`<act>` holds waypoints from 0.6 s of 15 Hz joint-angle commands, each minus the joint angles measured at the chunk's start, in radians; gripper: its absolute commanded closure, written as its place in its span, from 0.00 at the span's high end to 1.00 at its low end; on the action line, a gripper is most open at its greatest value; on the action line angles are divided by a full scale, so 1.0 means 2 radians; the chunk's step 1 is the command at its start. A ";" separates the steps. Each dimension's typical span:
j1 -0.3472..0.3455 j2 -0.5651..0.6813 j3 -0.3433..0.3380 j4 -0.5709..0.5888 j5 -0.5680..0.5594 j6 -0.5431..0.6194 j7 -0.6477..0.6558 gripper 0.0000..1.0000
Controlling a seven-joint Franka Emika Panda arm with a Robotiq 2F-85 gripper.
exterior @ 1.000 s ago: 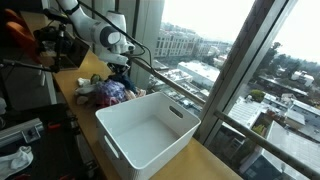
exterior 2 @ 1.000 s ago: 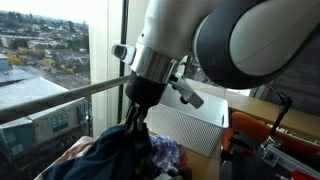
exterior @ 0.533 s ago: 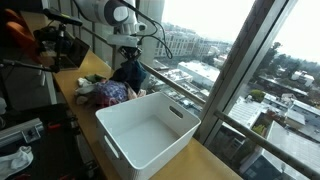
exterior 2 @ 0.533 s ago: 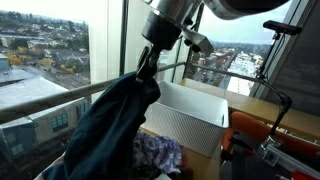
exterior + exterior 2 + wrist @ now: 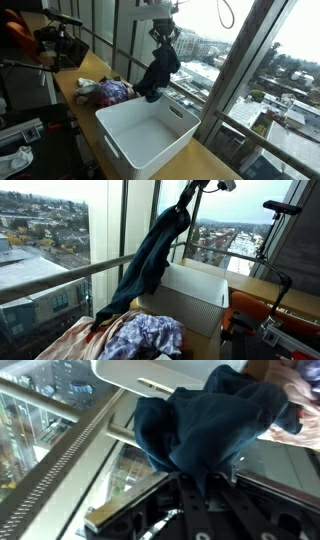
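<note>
My gripper (image 5: 164,33) is shut on a dark blue garment (image 5: 157,72) and holds it high in the air, so the cloth hangs down beside the end of the white bin (image 5: 150,135) next to the clothes pile. In an exterior view the gripper (image 5: 187,202) is near the top and the garment (image 5: 147,265) drapes down to the clothes pile (image 5: 140,338). In the wrist view the garment (image 5: 205,420) bunches between the jaws at the gripper (image 5: 198,482), with the bin's rim (image 5: 150,375) beyond it.
A pile of mixed clothes (image 5: 108,92) lies on the wooden counter (image 5: 90,65) next to the bin. Tall windows with a metal rail (image 5: 60,275) run along the counter's edge. Cameras and gear (image 5: 55,40) stand at the far end.
My gripper has risen from the clothes pile and moved toward the bin, lifting the dark blue garment up with it while its lower end still trails on the pile.
</note>
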 commanded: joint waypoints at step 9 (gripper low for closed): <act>-0.028 -0.111 -0.059 0.128 -0.016 -0.136 0.000 0.02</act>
